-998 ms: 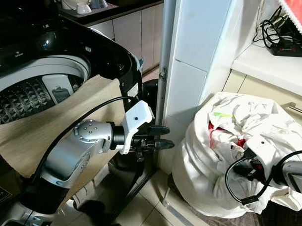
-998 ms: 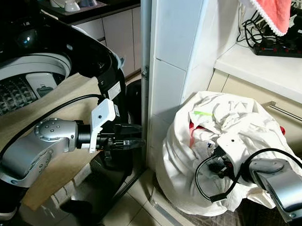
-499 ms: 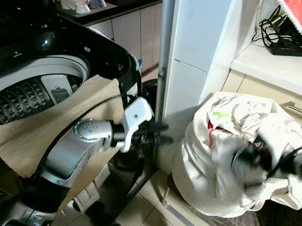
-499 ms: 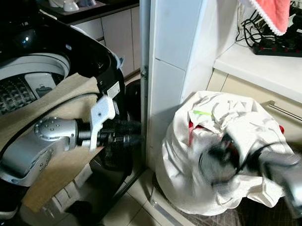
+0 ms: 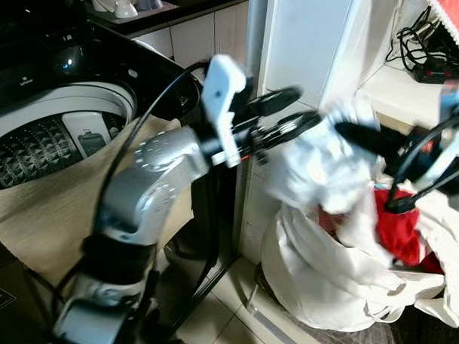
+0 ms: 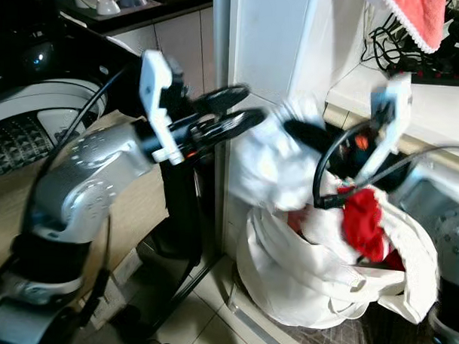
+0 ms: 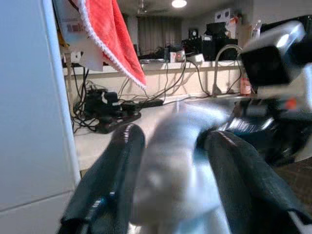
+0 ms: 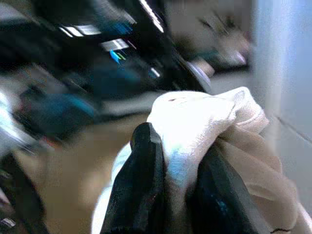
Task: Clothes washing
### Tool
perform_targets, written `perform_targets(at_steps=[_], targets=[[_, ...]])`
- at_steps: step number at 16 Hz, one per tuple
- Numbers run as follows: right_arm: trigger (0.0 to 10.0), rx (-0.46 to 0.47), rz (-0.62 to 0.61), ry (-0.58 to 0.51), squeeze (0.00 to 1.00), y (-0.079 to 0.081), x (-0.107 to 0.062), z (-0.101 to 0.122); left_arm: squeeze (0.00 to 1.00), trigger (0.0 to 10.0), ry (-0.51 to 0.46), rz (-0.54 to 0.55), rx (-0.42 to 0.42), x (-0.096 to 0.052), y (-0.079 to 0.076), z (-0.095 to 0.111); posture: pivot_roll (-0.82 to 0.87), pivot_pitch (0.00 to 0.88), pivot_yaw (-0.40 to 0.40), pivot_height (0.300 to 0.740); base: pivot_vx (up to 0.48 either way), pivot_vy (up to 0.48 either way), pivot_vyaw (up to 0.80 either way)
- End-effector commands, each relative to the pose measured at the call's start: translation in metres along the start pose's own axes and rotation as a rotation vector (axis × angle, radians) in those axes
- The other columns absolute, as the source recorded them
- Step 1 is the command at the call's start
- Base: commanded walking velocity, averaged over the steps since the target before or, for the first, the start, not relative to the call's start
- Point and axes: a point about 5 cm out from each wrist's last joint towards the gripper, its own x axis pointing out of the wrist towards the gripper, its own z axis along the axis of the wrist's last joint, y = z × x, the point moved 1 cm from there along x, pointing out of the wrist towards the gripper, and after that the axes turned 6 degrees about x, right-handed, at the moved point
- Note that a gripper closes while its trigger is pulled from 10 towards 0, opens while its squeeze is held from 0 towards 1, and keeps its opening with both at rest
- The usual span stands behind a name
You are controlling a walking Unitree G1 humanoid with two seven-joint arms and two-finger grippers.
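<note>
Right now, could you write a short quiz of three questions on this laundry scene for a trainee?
1. True or false: the right gripper is shut on the crumpled white garment.
2. What lies exposed in the white cloth laundry bag? A) red fabric B) blue towel C) black shoe
3. Which cloth hangs over the rim of the black top-loading washing machine?

Key: 1 true, the fingers pinch it. 2 A. 3 the beige cloth.

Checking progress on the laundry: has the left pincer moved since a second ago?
Yes. The left pincer has risen from low beside the white pillar to across its front, toward the laundry bag, its fingers now just short of a white garment that the right pincer grips.
</note>
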Motion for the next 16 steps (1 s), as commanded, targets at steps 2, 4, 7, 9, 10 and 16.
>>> perform_targets(at_steps=[2, 4, 7, 9, 10, 16], targets=[[0.0, 0.009, 0.102, -0.108, 0.00, 0.016, 0.006, 0.020, 1.00, 10.0, 0.024, 0.009, 0.007, 0.008, -0.003, -0.008, -0.12, 0.000, 0.032, 0.740, 0.000, 0.000, 0.00], [0.0, 0.027, 0.120, -0.109, 0.00, 0.019, 0.010, 0.019, 0.40, 10.0, 0.039, -0.018, -0.028, 0.009, -0.010, -0.014, -0.12, 0.000, 0.032, 0.740, 0.000, 0.000, 0.00], [0.0, 0.048, 0.114, -0.101, 0.00, 0.020, 0.012, 0.016, 0.00, 10.0, 0.016, -0.074, -0.092, 0.006, -0.022, -0.018, -0.12, 0.000, 0.028, 0.740, 0.000, 0.000, 0.00], [0.0, 0.058, 0.110, -0.109, 0.00, 0.020, 0.012, 0.017, 0.00, 0.0, 0.022, -0.065, -0.098, 0.006, -0.022, -0.021, -0.12, 0.000, 0.030, 0.740, 0.000, 0.000, 0.00], [0.0, 0.057, 0.108, -0.106, 0.00, 0.020, 0.013, 0.017, 0.00, 0.0, 0.018, -0.065, -0.103, 0.006, -0.022, -0.021, -0.12, 0.000, 0.030, 0.740, 0.000, 0.000, 0.00], [0.0, 0.054, 0.104, -0.086, 0.00, 0.022, 0.014, 0.014, 0.00, 0.0, 0.007, -0.054, -0.102, 0.006, -0.017, -0.018, -0.13, 0.000, 0.033, 0.740, 0.000, 0.000, 0.00]])
